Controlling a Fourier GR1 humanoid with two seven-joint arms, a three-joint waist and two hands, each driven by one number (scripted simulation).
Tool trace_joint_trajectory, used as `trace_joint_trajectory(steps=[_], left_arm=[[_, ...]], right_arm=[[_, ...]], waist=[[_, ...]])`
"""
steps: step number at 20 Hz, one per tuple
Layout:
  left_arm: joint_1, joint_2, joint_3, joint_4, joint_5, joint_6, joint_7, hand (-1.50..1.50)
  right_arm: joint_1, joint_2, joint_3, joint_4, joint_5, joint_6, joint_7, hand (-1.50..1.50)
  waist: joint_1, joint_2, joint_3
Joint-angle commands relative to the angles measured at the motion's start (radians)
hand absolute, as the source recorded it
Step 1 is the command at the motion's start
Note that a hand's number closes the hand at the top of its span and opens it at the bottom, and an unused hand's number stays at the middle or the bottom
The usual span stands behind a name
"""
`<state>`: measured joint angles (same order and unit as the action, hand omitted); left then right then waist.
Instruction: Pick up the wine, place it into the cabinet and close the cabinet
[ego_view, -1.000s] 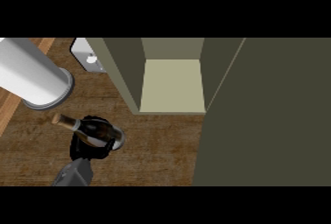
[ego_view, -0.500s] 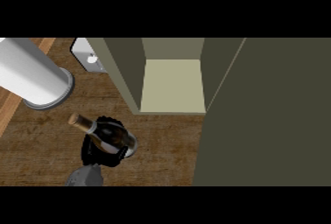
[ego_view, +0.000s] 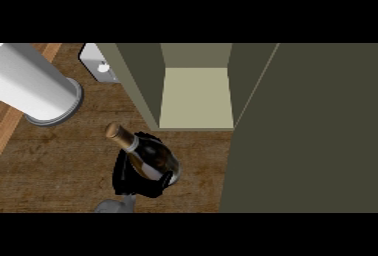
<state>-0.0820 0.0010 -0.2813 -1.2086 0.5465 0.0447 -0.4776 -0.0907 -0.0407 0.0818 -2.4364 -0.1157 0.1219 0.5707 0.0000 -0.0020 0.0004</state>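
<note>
One hand in view: a black hand (ego_view: 136, 179) low on the counter (ego_view: 66, 150), fingers curled round the wine bottle (ego_view: 144, 155); which arm it belongs to can't be told.
Far left: white cylinder (ego_view: 37, 85) standing well apart from the bottle.
Bottle axis: tilted, cork end up-left, base down-right.
Open room: bare wood between bottle and cabinet (ego_view: 196, 95) front edge.
Right: open cabinet door (ego_view: 310, 125), bottle still clear of its edge.
</note>
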Motion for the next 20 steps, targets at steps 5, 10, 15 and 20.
trace_joint_trajectory(steps=[5,10,15,20], left_arm=[[-0.062,-0.001,-0.223,0.049,0.174,0.232,-0.096,1.50],[-0.106,-0.001,-0.177,0.096,0.206,0.241,-0.093,1.50],[-0.201,-0.001,-0.127,0.280,0.234,0.127,-0.142,1.50],[-0.294,-0.001,-0.210,0.347,0.351,0.183,-0.227,1.50]], right_arm=[[0.111,0.005,0.022,-0.092,-0.038,0.035,-0.015,-1.50],[0.008,-0.004,-0.009,-0.043,-0.046,-0.008,0.057,-1.50],[0.116,0.031,0.083,-0.086,0.026,0.009,-0.001,-1.50],[0.052,-0.009,-0.031,-0.037,-0.075,0.027,-0.010,-1.50]], waist=[[-0.011,0.002,-0.001],[-0.005,0.002,-0.001],[-0.010,0.002,-0.001],[-0.011,0.003,-0.001]])
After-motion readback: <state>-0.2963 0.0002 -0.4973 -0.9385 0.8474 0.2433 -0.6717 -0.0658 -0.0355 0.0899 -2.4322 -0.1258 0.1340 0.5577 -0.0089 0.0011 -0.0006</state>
